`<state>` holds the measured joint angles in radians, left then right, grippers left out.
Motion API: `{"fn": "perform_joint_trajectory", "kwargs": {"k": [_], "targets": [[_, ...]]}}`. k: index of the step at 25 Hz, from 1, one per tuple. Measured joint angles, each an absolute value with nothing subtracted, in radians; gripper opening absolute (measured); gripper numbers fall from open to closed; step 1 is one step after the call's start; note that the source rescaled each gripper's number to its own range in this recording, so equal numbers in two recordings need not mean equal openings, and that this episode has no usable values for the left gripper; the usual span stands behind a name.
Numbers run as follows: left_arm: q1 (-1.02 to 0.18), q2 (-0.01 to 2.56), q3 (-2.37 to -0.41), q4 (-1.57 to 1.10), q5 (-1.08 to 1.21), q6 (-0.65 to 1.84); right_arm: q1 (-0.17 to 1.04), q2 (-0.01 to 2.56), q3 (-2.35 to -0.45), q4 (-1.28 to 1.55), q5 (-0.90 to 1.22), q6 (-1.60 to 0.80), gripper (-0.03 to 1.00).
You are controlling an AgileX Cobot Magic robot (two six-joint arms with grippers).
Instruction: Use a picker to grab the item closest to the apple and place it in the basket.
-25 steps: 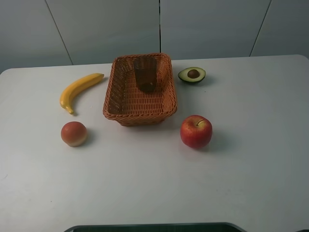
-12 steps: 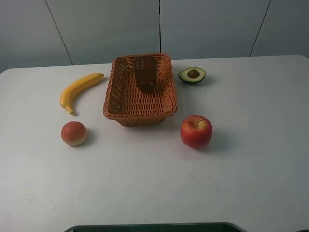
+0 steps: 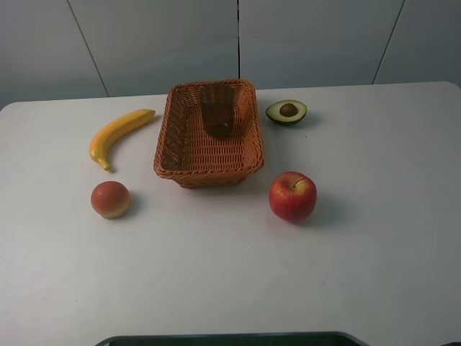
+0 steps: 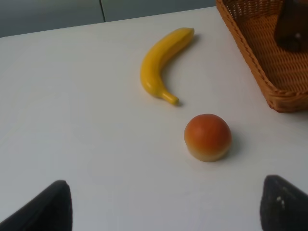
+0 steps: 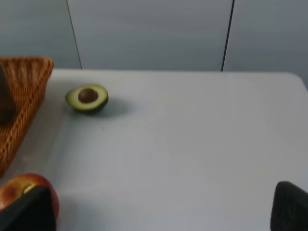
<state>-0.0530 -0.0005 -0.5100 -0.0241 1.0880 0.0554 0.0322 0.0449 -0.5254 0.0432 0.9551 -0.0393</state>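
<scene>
A red apple (image 3: 292, 195) stands on the white table (image 3: 374, 238), right of the woven basket (image 3: 245, 155). Behind it, by the basket's far right corner, lies an avocado half (image 3: 286, 112) with its pit up. The right wrist view shows the avocado half (image 5: 87, 98) ahead and the apple (image 5: 26, 195) beside one finger. My right gripper (image 5: 159, 211) is open and holds nothing. My left gripper (image 4: 166, 207) is open too, a short way back from a peach-coloured fruit (image 4: 207, 136). Neither gripper appears in the exterior view.
A yellow banana (image 3: 115, 134) lies left of the basket, with the peach-coloured fruit (image 3: 110, 199) in front of it. A dark brown cup-like object (image 3: 216, 112) stands inside the basket. A dark edge (image 3: 230, 339) runs along the table's front.
</scene>
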Motion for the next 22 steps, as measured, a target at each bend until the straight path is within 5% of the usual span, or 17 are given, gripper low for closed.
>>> {"fn": "perform_joint_trajectory", "kwargs": {"k": [22], "targets": [[-0.053, -0.001, -0.51, -0.024, 1.088, 0.055, 0.032, -0.001, -0.511, 0.036, 1.104, -0.12, 0.97]]}}
